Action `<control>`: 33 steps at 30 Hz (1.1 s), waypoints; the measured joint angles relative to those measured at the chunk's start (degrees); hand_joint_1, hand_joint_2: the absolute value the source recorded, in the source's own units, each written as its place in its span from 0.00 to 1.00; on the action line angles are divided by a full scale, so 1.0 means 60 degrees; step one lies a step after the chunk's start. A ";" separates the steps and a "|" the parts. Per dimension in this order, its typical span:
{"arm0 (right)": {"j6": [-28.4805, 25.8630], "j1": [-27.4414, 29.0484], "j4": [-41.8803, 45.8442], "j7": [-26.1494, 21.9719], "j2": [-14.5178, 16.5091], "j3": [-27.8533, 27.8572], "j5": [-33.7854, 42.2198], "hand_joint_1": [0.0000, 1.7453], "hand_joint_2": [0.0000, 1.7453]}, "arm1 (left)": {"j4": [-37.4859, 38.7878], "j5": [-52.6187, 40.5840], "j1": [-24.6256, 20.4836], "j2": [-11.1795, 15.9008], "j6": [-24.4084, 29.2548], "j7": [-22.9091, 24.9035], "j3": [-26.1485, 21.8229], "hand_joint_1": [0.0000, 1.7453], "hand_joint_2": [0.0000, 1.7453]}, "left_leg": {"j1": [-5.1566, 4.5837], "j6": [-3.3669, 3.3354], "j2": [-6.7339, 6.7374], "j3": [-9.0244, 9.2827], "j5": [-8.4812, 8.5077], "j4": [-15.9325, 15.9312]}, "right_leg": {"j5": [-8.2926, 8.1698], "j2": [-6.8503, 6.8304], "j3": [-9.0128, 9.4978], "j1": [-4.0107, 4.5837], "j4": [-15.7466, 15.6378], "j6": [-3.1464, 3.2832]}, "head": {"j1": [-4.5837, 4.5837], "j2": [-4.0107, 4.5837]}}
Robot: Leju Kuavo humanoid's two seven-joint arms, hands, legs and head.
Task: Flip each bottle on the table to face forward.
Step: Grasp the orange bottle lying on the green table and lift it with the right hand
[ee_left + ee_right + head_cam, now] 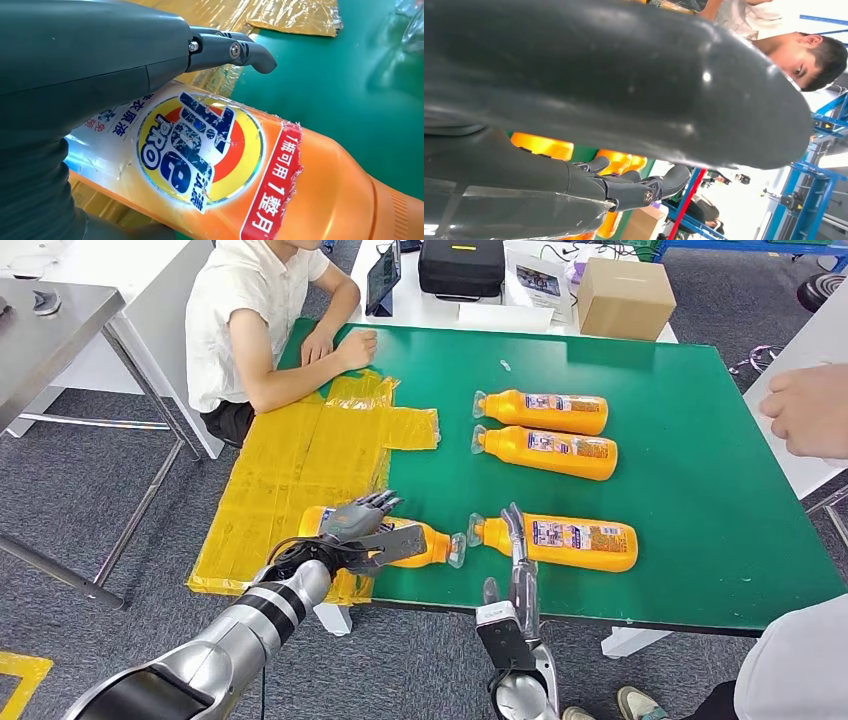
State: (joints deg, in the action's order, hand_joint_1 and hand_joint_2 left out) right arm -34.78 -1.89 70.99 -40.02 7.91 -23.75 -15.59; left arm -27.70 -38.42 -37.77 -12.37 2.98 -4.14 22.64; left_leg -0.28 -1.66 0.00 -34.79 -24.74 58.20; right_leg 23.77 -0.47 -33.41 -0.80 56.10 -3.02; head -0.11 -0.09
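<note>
While left hand is open over it, bottle lies underneath.

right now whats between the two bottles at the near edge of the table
In the head view, just bare green table between the caps of the left bottle and the right bottle; the right hand stands beside the gap.

— What do we see on the green table?
— Four orange bottles lying down, plus a yellow taped sheet along its left side.
</note>
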 joint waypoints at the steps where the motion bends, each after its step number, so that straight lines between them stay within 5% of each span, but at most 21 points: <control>1: -0.0005 -0.0001 -0.0011 0.0000 -0.0004 -0.0002 0.0008 0.00 0.00 | 0.0002 0.0010 -0.0001 0.0000 -0.0010 -0.0004 0.0015 0.00 1.00 | 0.0000 0.0000 -0.0001 0.0002 0.0000 0.0000 | 0.0000 0.0000 0.0003 0.0000 0.0000 0.0000 | 0.0000 0.0000; 17: -0.0574 0.0048 -0.0049 0.0000 -0.0220 -0.0152 0.0188 0.00 0.00 | -0.0928 0.1578 0.0739 0.0009 0.0056 -0.1332 0.0094 0.00 1.00 | -0.0001 0.0000 -0.0007 0.0016 0.0000 0.0000 | 0.0000 -0.0004 0.0014 0.0000 -0.0001 0.0000 | 0.0000 0.0000; 32: -0.0704 0.0121 0.0008 0.0000 -0.0359 -0.0254 0.0195 0.00 0.00 | -0.3187 0.1869 0.1742 0.0211 0.0367 -0.1140 0.0846 0.00 1.00 | 0.0000 0.0000 -0.0004 -0.0007 0.0000 0.0000 | 0.0000 -0.0003 -0.0011 0.0000 -0.0001 0.0000 | 0.0000 0.0000; 33: -0.0739 0.0130 0.0015 0.0000 -0.0365 -0.0258 0.0178 0.00 0.25 | -0.3295 0.1895 0.1772 0.0226 0.0376 -0.1157 0.0895 0.00 1.00 | 0.0000 0.0000 -0.0004 -0.0007 0.0000 0.0000 | 0.0000 -0.0003 -0.0011 0.0000 -0.0001 0.0000 | 0.0000 0.0000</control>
State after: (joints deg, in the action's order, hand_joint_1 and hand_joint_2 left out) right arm -39.22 -1.11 71.08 -40.02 5.72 -25.30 -14.53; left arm -47.47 -27.05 -27.14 -11.02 5.23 -11.09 28.01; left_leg -0.28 -1.66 -0.03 -34.83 -24.75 58.20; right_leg 23.77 -0.49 -33.47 -0.80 56.10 -3.02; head -0.11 -0.09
